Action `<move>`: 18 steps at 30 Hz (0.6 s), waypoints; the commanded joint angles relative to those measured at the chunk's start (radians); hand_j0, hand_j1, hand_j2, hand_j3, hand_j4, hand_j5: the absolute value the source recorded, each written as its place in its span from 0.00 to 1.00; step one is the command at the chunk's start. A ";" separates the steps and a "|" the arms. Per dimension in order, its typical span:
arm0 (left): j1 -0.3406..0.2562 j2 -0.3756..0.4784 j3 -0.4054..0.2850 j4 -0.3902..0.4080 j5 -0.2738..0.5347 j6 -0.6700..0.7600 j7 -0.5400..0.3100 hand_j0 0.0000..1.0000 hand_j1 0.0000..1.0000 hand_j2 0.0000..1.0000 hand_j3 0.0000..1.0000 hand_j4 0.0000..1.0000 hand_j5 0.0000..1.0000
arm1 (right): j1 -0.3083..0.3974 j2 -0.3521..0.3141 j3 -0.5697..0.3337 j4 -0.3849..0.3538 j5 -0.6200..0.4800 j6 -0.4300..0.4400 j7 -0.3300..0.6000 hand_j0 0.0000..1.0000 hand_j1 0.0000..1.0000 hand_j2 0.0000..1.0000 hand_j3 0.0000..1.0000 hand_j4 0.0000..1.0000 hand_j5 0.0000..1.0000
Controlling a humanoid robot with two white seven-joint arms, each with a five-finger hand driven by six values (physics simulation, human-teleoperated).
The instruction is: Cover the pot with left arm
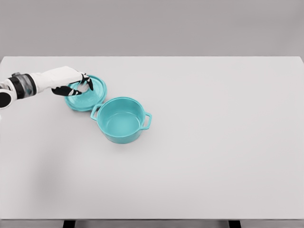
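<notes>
The white table (pixel 213 156) lies mostly bare. The left hand (pixel 76 85) seems to pinch the lid (pixel 92 97) knob; the lid's rim touches the open pot (pixel 121 119).

The pot (pixel 121 119) sat left of center on the tabletop (pixel 213 142), with the lid (pixel 90 97) just behind-left of it, under the left hand (pixel 76 84).

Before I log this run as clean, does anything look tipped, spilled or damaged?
Nothing stands out. The teal two-handled pot stands upright and empty; its round teal lid lies beside it, left hand on the knob.
</notes>
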 commanded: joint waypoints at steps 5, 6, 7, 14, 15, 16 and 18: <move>0.000 0.034 -0.001 -0.043 0.037 0.002 0.000 0.55 0.55 0.55 0.55 0.55 0.55 | 0.000 0.000 0.000 0.001 0.000 0.000 0.000 1.00 1.00 1.00 1.00 1.00 1.00; 0.002 0.046 -0.001 -0.055 0.042 0.002 0.000 0.55 0.55 0.55 0.55 0.55 0.55 | 0.000 0.000 0.000 0.001 0.000 0.000 0.000 1.00 1.00 1.00 1.00 1.00 1.00; 0.003 0.049 -0.001 -0.064 0.048 0.002 0.000 0.55 0.55 0.55 0.55 0.55 0.55 | 0.000 0.000 0.000 -0.001 0.000 0.000 0.000 1.00 1.00 1.00 1.00 1.00 1.00; 0.005 0.066 0.002 -0.089 0.062 0.002 0.000 0.55 0.55 0.55 0.55 0.55 0.55 | 0.000 0.000 0.000 0.001 0.000 0.000 0.000 1.00 1.00 1.00 1.00 1.00 1.00; 0.006 0.066 0.001 -0.090 0.062 0.002 0.000 0.55 0.55 0.55 0.55 0.55 0.55 | 0.000 0.000 0.000 0.001 0.000 0.000 0.000 1.00 1.00 1.00 1.00 1.00 1.00; 0.006 0.067 0.002 -0.096 0.063 0.002 0.000 0.55 0.55 0.55 0.55 0.55 0.55 | 0.000 0.000 0.000 -0.001 0.000 0.000 0.000 1.00 1.00 1.00 1.00 1.00 1.00; 0.006 0.084 0.002 -0.121 0.068 0.002 0.000 0.55 0.55 0.55 0.55 0.55 0.55 | -0.002 0.000 0.000 0.001 0.000 0.000 0.000 1.00 1.00 1.00 1.00 1.00 1.00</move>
